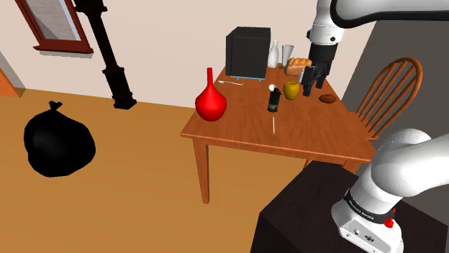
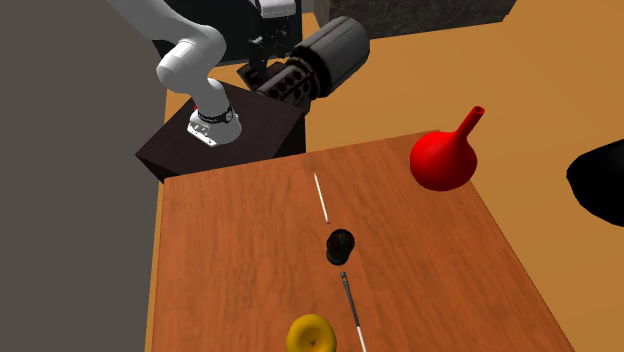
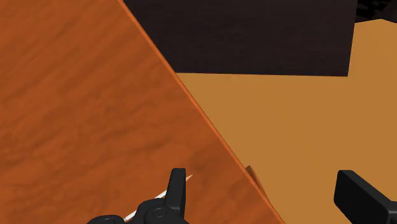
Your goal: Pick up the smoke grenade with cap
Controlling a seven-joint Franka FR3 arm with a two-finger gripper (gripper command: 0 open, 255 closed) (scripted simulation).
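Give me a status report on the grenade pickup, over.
End effector open, empty, raised over the table. Smoke grenade upright on it, untouched. Yellow fruit sits between the two in the shoulder view.

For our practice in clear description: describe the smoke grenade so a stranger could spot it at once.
Look at the wooden table with the red flask. Near its middle, beside a yellow fruit, stands the smoke grenade: the only small dark upright cylinder, pale-topped.
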